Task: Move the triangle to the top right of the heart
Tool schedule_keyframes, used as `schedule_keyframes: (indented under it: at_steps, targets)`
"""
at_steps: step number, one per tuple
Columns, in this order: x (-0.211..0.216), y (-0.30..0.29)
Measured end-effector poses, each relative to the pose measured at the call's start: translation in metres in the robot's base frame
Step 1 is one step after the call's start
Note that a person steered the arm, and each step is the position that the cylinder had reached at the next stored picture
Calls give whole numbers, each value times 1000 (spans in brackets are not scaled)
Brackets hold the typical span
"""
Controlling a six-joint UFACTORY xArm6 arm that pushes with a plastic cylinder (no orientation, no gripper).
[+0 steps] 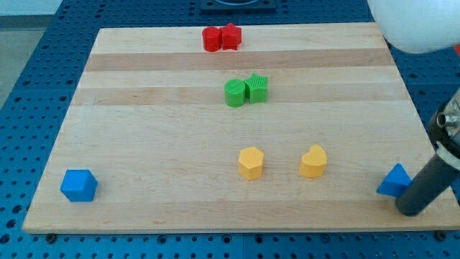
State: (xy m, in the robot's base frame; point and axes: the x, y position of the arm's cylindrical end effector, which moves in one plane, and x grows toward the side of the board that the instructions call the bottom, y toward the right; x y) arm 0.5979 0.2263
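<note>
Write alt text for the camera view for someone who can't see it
My tip sits at the wooden board's bottom right, just right of the blue triangle, apparently touching it. Two yellow blocks, one probably the heart, lie to its left, with a blue cube at bottom left. A green pair sits mid-board and a red pair at the top.
</note>
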Motion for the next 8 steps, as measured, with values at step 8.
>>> schedule_keyframes:
  at_steps: [8]
  targets:
    - [-104,-130]
